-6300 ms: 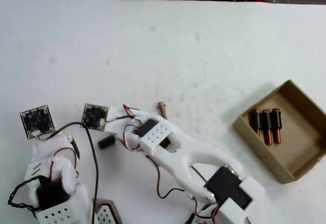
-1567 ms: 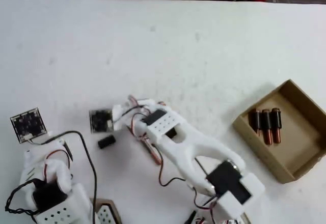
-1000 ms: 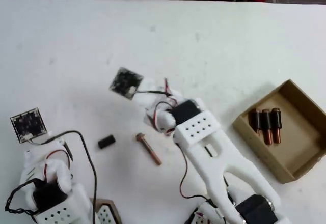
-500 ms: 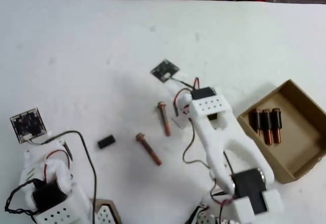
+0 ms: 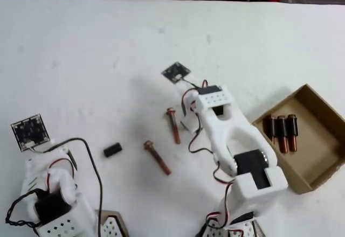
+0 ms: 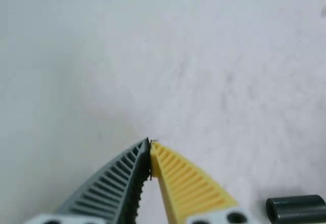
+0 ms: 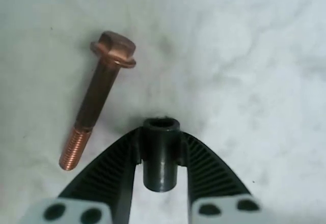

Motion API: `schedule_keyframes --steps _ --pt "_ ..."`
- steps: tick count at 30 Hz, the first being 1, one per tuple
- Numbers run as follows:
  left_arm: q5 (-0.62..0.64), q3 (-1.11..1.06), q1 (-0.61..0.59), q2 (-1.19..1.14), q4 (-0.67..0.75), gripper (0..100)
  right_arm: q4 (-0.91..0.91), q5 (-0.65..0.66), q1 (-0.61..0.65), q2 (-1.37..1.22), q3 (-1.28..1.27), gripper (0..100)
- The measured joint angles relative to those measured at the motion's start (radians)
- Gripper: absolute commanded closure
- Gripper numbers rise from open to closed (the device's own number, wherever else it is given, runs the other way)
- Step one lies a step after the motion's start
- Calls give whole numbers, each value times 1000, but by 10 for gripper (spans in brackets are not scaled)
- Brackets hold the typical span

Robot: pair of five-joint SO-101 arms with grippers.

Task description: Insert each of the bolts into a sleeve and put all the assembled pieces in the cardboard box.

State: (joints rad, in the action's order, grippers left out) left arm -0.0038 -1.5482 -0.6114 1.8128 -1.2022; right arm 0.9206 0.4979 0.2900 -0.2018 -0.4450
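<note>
- Right now the right gripper (image 7: 161, 132) is clamping a black sleeve (image 7: 161, 158) between its dark ribbed fingers (image 7: 107, 178), and the sleeve's open end is pointing out past the fingertips.
- One copper bolt (image 7: 99, 99) is lying flat on the white table (image 5: 215, 37) just beside the held sleeve, not touching it. From above it is sitting to the left of the cardboard box (image 5: 315, 153), and the right arm (image 5: 232, 140) is standing between bolt and box.
- A second bolt (image 5: 157, 157) is lying at an angle, farther from the box than the first and apart from it.
- A loose sleeve (image 5: 112, 150) is resting farther still from the box, beyond the second bolt.
- Three assembled pieces (image 5: 281, 133) are lying side by side inside the box, in the part nearest the right arm.
- The left gripper (image 6: 149, 143) is pressing its grey and yellow fingers (image 6: 183, 183) together with nothing between them.
- The left arm (image 5: 54, 204) is sitting at the table edge, well apart from the box, and the loose sleeve is lying near its gripper.
</note>
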Motion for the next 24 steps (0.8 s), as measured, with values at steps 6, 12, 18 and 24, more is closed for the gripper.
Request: schedule_keyframes --steps 6,12,18,24 --pt "0 0 0 0 0 978 81 -2 -2 -14 66 889" --pt "0 0 0 0 0 978 103 34 -2 -25 83 896" --pt "0 0 0 0 0 978 103 98 -2 -25 83 896" --pt "0 0 0 0 0 978 103 101 -2 -25 83 875"
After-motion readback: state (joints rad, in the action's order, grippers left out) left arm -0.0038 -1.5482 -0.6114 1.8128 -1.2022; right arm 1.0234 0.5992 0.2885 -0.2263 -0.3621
